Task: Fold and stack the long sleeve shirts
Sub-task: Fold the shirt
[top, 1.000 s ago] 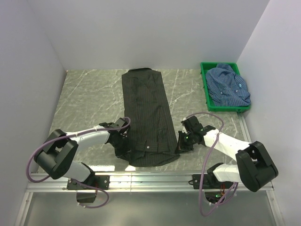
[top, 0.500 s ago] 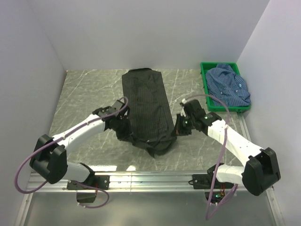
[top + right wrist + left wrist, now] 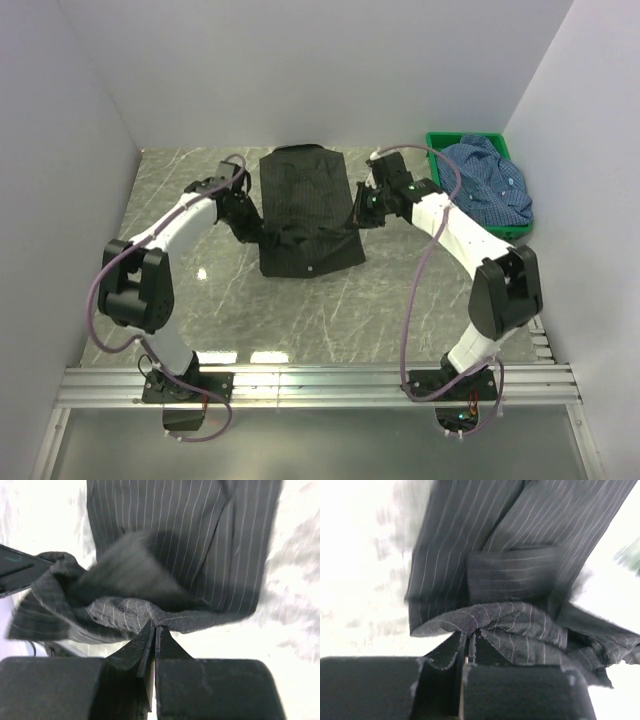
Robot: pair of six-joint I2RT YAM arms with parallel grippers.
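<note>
The black striped shirt [image 3: 305, 205] lies lengthwise on the marble table, its near part doubled back over the far part. My left gripper [image 3: 252, 222] is shut on the shirt's left hem edge [image 3: 470, 630]. My right gripper [image 3: 362, 212] is shut on the right hem edge [image 3: 155, 622]. Both hold the hem a little above the lower layer of cloth [image 3: 200, 545]. The blue checked shirt [image 3: 487, 182] lies crumpled in the crate at the far right.
The green crate [image 3: 437, 195] stands against the right wall. White walls close in the table on three sides. A metal rail [image 3: 320, 380] runs along the near edge.
Both grippers have carried the black shirt's near hem away from the front edge toward the collar, folding the lower half over the upper half. The blue shirt has not moved.
</note>
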